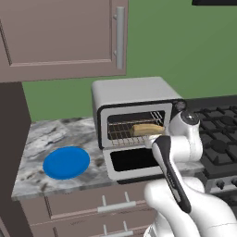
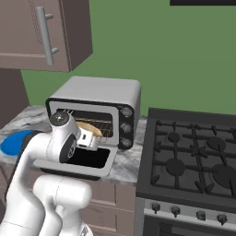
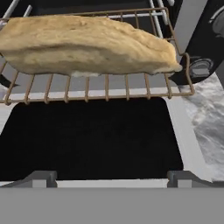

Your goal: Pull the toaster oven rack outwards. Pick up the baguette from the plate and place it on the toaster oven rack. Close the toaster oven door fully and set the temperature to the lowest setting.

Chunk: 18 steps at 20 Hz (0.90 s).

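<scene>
On the marble counter [image 1: 37, 143] the oven [image 1: 134, 92] stands with its door [image 1: 132, 162] folded down flat, dark glass facing up. The rack [image 1: 121, 133] is pulled partway out of the cavity, and the baguette [image 1: 146, 128] lies across it, toward the right end in the left base view, resting on the wires. In the hand view the bread fills the upper part, lying along the rack, with the rack's front edge just past it and the open door's glass below; the door's bar handle runs along the near edge. To the left on the counter sits the blue plate [image 1: 66, 162], bare, well apart from the oven. The knobs [image 2: 125, 126] run down the oven's right side, next to the black stove [image 2: 193, 156]. The arm reaches over the open door, its hand just in front of the rack and near the baguette; the gripper itself is hard to make out behind the wrist. Its fingers are spread wide and hold nothing, the baguette lying free on the rack. A cabinet [image 1: 60, 37] hangs above.
</scene>
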{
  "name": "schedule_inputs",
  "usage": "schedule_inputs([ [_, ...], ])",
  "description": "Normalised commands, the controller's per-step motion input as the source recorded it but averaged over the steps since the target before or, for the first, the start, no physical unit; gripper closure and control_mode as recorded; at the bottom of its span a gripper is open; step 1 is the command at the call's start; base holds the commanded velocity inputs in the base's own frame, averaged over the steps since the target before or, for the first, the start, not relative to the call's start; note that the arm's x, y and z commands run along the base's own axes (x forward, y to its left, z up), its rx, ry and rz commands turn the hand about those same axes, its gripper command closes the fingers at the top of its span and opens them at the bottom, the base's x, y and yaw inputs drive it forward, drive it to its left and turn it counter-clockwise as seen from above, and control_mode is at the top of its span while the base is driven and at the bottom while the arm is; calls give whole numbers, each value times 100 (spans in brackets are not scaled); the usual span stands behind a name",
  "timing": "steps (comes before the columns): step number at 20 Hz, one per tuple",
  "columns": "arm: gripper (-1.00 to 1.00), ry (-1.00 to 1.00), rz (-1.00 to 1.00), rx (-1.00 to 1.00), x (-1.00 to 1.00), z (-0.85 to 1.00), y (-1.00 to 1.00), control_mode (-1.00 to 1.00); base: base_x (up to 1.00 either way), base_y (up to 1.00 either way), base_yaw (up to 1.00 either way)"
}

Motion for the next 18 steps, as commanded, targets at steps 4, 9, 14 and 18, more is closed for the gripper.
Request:
schedule_inputs([
  [4,-100,-15,1,-2,19,-8,0,-100,0,0,0],
  [9,-100,-1,-1,-3,51,0,0,-100,0,0,0],
  [14,-100,0,-2,-2,45,-16,1,-100,0,0,0],
  [18,-100,0,-2,-4,40,-16,0,-100,0,0,0],
])
